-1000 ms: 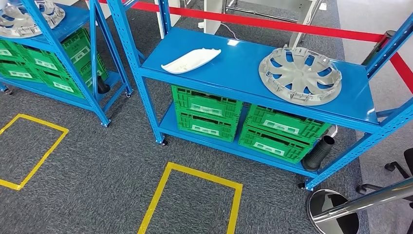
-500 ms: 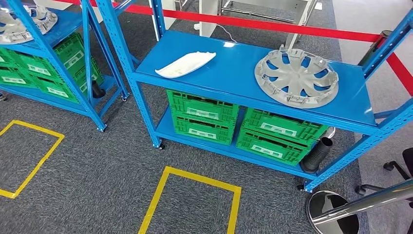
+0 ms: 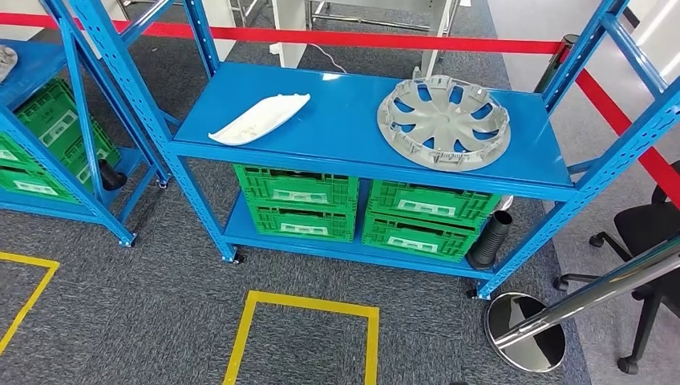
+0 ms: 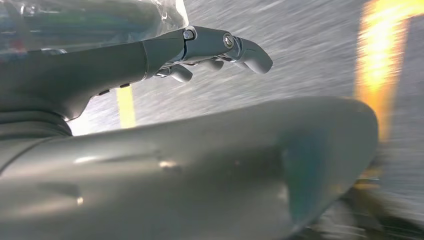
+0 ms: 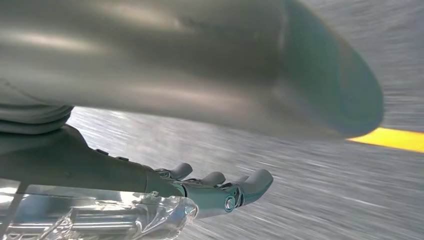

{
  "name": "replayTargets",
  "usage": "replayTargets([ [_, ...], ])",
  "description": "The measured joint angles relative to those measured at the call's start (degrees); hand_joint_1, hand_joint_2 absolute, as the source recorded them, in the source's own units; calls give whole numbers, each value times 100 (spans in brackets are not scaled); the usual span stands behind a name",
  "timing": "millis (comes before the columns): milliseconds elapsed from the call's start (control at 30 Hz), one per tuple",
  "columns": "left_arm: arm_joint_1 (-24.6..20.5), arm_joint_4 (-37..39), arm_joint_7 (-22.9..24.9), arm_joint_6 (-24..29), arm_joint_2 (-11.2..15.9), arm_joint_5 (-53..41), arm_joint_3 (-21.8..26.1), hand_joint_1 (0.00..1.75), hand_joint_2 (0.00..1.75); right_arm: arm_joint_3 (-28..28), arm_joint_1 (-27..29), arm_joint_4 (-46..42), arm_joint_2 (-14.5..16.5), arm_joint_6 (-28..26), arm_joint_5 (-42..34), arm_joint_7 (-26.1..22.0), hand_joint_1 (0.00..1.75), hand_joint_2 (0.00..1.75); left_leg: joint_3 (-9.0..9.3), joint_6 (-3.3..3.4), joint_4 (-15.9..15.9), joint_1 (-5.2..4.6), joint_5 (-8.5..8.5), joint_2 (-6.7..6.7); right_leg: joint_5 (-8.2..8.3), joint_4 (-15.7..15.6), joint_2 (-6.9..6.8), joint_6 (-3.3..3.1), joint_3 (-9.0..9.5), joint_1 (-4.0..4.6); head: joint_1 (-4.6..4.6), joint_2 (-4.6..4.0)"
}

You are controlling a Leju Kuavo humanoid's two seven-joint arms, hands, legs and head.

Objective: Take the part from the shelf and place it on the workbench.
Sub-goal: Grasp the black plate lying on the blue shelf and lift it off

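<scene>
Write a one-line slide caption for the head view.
Blue shelf holding a white part and a grey wheel cover, green crates beneath, yellow floor marking in front.

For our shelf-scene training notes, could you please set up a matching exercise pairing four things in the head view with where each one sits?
Things:
1. white curved part
2. grey wheel cover
3. green crates
4. black ribbed hose

Places:
A. lower shelf, under the top board
B. top shelf, right side
C. lower shelf's right end, beside the crates
D. top shelf, left side

Pairs: 1-D, 2-B, 3-A, 4-C
</scene>
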Motion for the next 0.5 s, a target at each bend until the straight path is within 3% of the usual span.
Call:
replayTargets([
  [33,-176,-129,-5,-1,-7,0,1,0,0,2,183,114,4,1,0,4,0,0,7,41,-14,5,-2,33,-22,32,-58,30,-9,1,10,0],
  [100,-509,-397,-14,2,-19,0,2,0,0,3,506,362,9,0,1,12,0,0,32,115,-40,21,-11,88,-202,370,-312,87,-166,7,42,0],
  [133,-649,-538,-17,4,-17,0,3,0,0,3,641,502,9,-1,1,13,0,0,48,136,-42,19,-27,118,-355,714,-450,108,-349,9,59,0],
  [200,-862,-796,-16,5,-16,0,4,0,0,3,860,774,2,-2,1,15,0,0,82,156,-40,8,-65,181,-611,1460,-560,129,-786,4,74,0],
  [233,-929,-899,-16,5,-16,0,4,0,0,3,946,884,-1,-2,1,15,0,0,106,153,-39,4,-86,203,-611,1652,-576,128,-923,4,77,0],
  [267,-965,-975,-16,4,-16,0,4,0,0,3,1001,960,-4,-1,1,15,0,0,136,145,-38,-1,-108,219,-493,1621,-586,118,-948,5,79,0],
  [300,-966,-1020,-15,4,-16,0,4,0,0,3,1012,1004,-8,-1,1,14,0,0,175,134,-39,-5,-133,237,-276,1361,-597,96,-856,10,80,0],
  [367,-847,-1034,-6,4,-18,0,3,0,87,3,876,1022,-14,-1,0,3,0,87,234,104,-44,-14,-192,301,127,580,-666,27,-514,37,78,0],
  [433,-604,-954,5,5,-20,0,4,0,175,4,594,947,-17,-1,0,-15,0,175,256,61,-63,-19,-235,368,238,155,-718,-34,-308,74,73,0],
  [500,-327,-809,17,3,-23,0,3,0,175,4,318,803,-12,-1,0,-25,0,175,290,75,-60,-33,-261,411,222,106,-688,-30,-296,86,64,0],
])
